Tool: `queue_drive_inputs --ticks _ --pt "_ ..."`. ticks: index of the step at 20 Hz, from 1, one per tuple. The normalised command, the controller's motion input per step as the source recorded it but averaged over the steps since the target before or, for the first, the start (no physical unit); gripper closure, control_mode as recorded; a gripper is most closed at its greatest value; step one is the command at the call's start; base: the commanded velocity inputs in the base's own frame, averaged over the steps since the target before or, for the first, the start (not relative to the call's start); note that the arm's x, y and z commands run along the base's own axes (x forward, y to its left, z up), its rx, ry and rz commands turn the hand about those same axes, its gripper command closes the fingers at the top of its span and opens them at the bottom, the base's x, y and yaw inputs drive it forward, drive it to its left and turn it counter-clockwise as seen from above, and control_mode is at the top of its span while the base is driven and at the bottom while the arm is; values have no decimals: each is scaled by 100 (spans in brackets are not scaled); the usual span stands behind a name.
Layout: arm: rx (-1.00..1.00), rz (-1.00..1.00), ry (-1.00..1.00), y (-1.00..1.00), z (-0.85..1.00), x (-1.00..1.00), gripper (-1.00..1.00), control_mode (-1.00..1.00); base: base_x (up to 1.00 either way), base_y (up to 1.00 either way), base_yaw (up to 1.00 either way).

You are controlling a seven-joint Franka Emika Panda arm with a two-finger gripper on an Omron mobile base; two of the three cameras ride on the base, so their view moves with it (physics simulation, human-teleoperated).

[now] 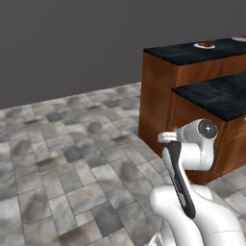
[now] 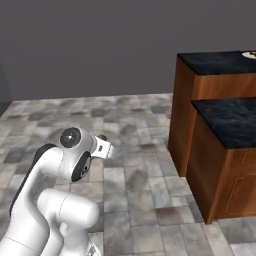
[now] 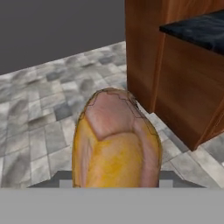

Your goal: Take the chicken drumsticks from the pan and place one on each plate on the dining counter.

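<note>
A golden-orange chicken drumstick (image 3: pixel 114 144) sits big and close in the hand view, and my gripper (image 3: pixel 116 178) is shut on it, its fingertips hidden behind the meat. The hand (image 1: pixel 168 137) hangs low over the tiled floor, left of the dining counter (image 1: pixel 187 54) with its black marbled top and reddish-brown wood front. On that top lies a pale plate (image 1: pixel 204 45) with the darker reddish-brown drumstick on it. A second plate (image 1: pixel 239 38) shows at the frame's right edge. The pan is out of view.
A lower black-topped cabinet (image 1: pixel 218 93) stands in front of the dining counter, its wooden corner (image 3: pixel 192 131) close to the hand on the right. Grey stone floor tiles (image 1: pixel 72 144) spread out to the left, with a dark wall behind.
</note>
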Motion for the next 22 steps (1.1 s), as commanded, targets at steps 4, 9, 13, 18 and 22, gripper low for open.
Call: queue_drive_inputs --ticks 4,9,13,18,22 --pt "0 0 0 0 0 0 100 100 100 44 -6" --pt "0 0 0 0 0 0 100 100 100 44 -5" --pt "0 0 0 0 0 0 100 100 100 43 -6" --pt "0 0 0 0 0 0 100 100 100 42 -7" --pt "0 0 0 0 0 0 100 100 100 40 -10"
